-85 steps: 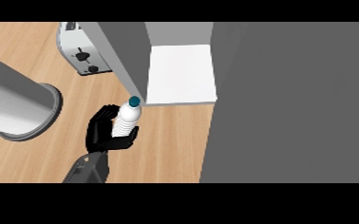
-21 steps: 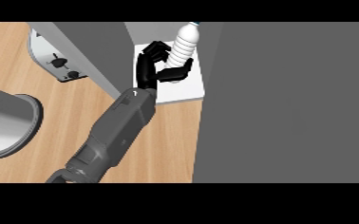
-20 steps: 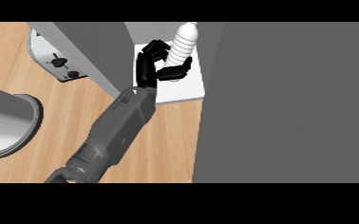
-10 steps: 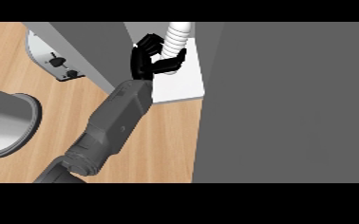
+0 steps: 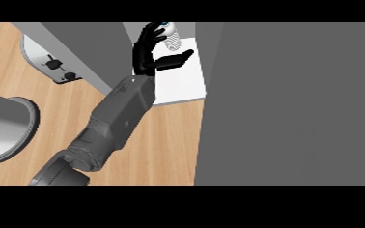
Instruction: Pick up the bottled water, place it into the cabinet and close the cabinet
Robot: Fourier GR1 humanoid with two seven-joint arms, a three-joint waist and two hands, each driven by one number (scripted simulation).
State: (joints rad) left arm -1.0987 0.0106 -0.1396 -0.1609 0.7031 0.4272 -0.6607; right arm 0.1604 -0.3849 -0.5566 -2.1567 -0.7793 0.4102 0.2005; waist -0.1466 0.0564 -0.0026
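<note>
The bottled water (image 5: 172,41), clear with a teal cap, stands far back on the white cabinet shelf (image 5: 182,86). My left hand (image 5: 148,58) reaches into the cabinet and is open: its fingers (image 5: 147,37) are still bent, their tips over the bottle's left side, and the thumb (image 5: 175,60) sticks out just below it. The grey forearm (image 5: 118,118) runs in from the lower left. The cabinet's grey open door (image 5: 89,46) stands to the left of the hand. My right hand shows nowhere.
A large grey cabinet face (image 5: 285,106) fills the right half of the view. A white appliance with black knobs (image 5: 47,61) stands behind the open door at the left. A grey round vessel (image 5: 13,130) sits on the wooden counter (image 5: 167,145) at the left edge.
The left hand carried the bottle deeper into the cabinet, then partly uncurled its fingers from it. The bottle now stands at the back of the shelf beside the still partly curled fingers.
</note>
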